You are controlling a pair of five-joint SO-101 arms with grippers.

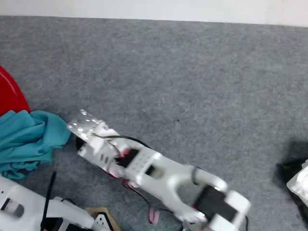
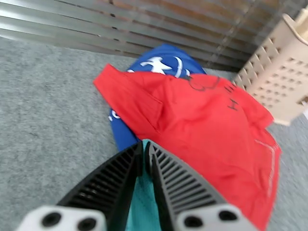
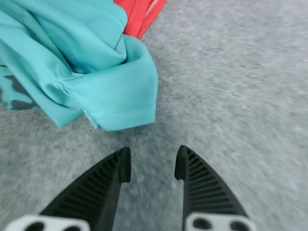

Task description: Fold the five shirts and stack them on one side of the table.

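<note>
Biggest worry here: the teal shirt is bunched in a crumpled heap at the left edge of the high view, right up against the red shirt that pokes in just above it. If either arm tugs on the teal one, I reckon it drags the red one along or just gets more scrunched. None of it is folded yet. The left wrist view also shows the red shirt draped over a blue shirt next to a beige basket, so that pile is pretty tangled.

Second risk: the right gripper sits low over the grey table, just short of the teal shirt's hemmed corner. If it closes there it probably nips air, or only one layer at the very edge, and that would slip out.

Jaws: the right ones are spread fairly wide, holding nothing, only bare table between them. The left gripper has its fingers pressed together at the tips. Teal cloth shows down between them, and it's pinched, not just lying underneath.
</note>
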